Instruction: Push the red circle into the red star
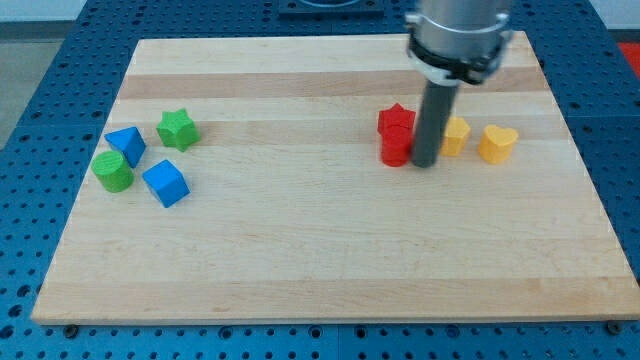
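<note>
The red star [396, 118] lies right of the board's centre, toward the view's top. The red circle [396, 148] sits directly below it and touches it. My tip [425, 163] rests on the board just to the right of the red circle, touching or nearly touching its side. The dark rod rises from the tip to the arm's grey end at the view's top and hides part of a yellow block.
A yellow block [455, 136] sits right of the rod, a yellow heart [497, 143] further right. At the view's left lie a green star [177, 129], a blue block [126, 145], a green circle [112, 171] and a blue cube [165, 183]. The wooden board [320, 260] carries them all.
</note>
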`<control>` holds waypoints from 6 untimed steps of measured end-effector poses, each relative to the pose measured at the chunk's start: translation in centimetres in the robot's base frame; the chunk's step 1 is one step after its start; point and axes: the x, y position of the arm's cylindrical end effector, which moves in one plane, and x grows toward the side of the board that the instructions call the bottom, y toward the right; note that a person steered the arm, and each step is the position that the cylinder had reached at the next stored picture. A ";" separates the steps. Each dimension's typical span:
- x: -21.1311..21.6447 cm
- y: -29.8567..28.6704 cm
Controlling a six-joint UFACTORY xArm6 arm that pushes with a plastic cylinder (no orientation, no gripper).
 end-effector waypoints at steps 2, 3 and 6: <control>-4.4 -1.7; -8.2 0.4; 2.7 -5.9</control>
